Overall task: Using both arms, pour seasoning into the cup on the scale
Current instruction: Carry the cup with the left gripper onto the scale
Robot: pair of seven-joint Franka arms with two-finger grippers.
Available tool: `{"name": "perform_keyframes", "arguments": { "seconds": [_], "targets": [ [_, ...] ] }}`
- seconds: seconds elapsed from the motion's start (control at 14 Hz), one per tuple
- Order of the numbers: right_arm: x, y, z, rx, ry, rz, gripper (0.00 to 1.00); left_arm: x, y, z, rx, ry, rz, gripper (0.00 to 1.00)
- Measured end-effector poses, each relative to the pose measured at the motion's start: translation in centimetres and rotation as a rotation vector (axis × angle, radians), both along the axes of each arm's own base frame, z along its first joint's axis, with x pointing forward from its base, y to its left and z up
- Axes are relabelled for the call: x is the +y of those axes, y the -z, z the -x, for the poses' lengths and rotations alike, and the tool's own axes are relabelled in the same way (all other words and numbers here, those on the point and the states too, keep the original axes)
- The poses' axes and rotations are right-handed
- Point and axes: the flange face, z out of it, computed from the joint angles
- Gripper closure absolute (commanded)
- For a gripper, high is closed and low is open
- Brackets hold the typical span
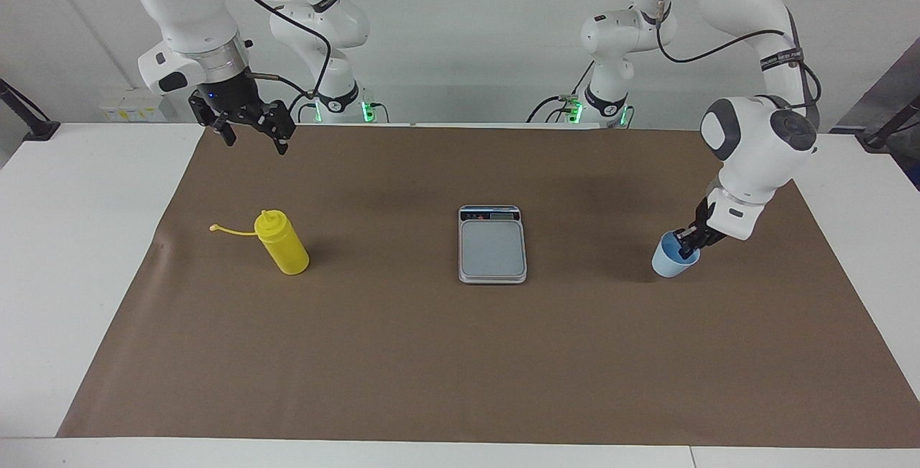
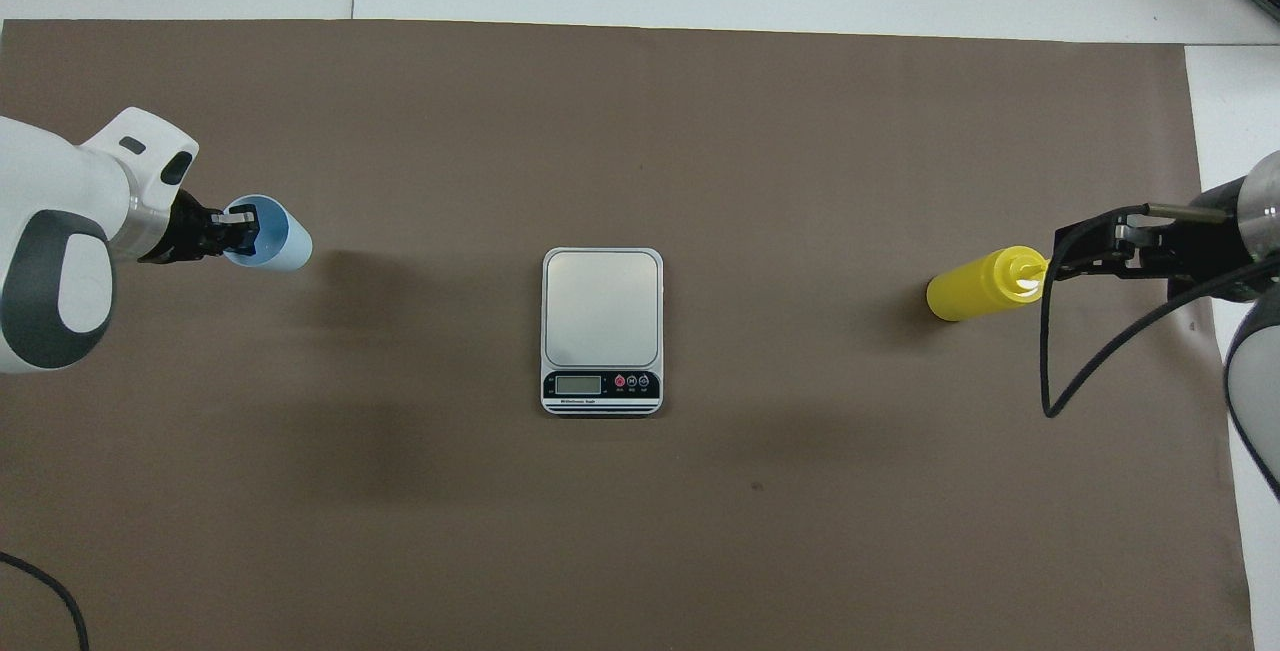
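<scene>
Left gripper [image 1: 688,245] pinches the cup's [image 1: 673,261] rim near the brown mat's [image 1: 460,360] end; right gripper [image 1: 251,134] hangs open over the yellow bottle. White table [image 1: 72,238], white wall.

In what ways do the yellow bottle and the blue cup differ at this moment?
The yellow bottle is taller than the blue cup. The bottle has a nozzle top; the cup is open-topped. The left gripper pinches the cup's rim, while the bottle stands untouched, the right gripper open above the paper. Neither is on the scale.

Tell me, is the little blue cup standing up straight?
Yes, about upright: the cup hangs in the left gripper, which is shut on its rim.
</scene>
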Motion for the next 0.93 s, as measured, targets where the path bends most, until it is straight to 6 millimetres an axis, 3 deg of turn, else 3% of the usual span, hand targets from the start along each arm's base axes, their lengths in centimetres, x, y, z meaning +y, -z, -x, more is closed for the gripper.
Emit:
{"name": "perform_keyframes", "arguments": {
  "seconds": [0.21,0.36,0.64,0.93],
  "targets": [
    [0.0,0.0,0.0,0.000,0.000,0.000,0.00,-4.4,-5.1,-1.1,-0.033,0.033,0.046,1.00],
    [0.0,0.0,0.0,0.000,0.000,0.000,0.00,-8.4,-7.2,-1.0,-0.046,0.040,0.059,1.00],
    [0.0,0.0,0.0,0.000,0.000,0.000,0.00,-20.0,-7.6,2.1,-0.024,0.124,0.062,1.00],
    [0.0,0.0,0.0,0.000,0.000,0.000,0.00,-28.9,-6.8,6.0,-0.005,0.142,0.068,1.00]
  ]
}}
